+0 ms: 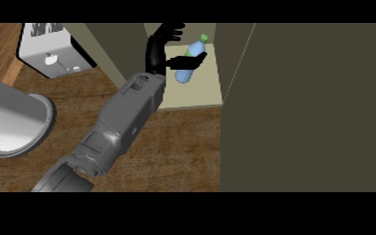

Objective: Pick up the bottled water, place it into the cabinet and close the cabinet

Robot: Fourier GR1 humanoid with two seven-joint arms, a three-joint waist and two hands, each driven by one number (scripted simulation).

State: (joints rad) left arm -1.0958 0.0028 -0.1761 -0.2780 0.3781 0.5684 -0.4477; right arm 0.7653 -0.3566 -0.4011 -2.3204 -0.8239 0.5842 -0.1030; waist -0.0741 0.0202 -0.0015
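Left hand (163, 45) was the only hand in the head view, carried by a grey forearm (117, 124) that entered at the lower left edge and ran diagonally up across the wooden worktop (183, 149). Its fingers (173, 31) were spread apart and bent, curving toward the right. Its thumb (185, 59) lay across the bottled water (190, 62), while the fingers stood clear of the bottle; whether the thumb pressed the bottle or only overlapped it could not be told.

Nearest the viewer, the worktop filled the lower middle, its front portion bare. At the left edge of the worktop sat a round grey metal vessel (18, 124), partly cut off by the view. Beyond it, toward the far left corner, stood a silver toaster (51, 47).

Along the right side a large dark olive door panel (301, 109) stood over the worktop, covering everything from the cabinet opening to the right edge.

Farther back, the cabinet was open, showing a pale beige floor and inner walls. The bottled water was inside this opening, above the cabinet floor, tilted with its green cap (203, 38) toward the far right and its blue body toward the near left.
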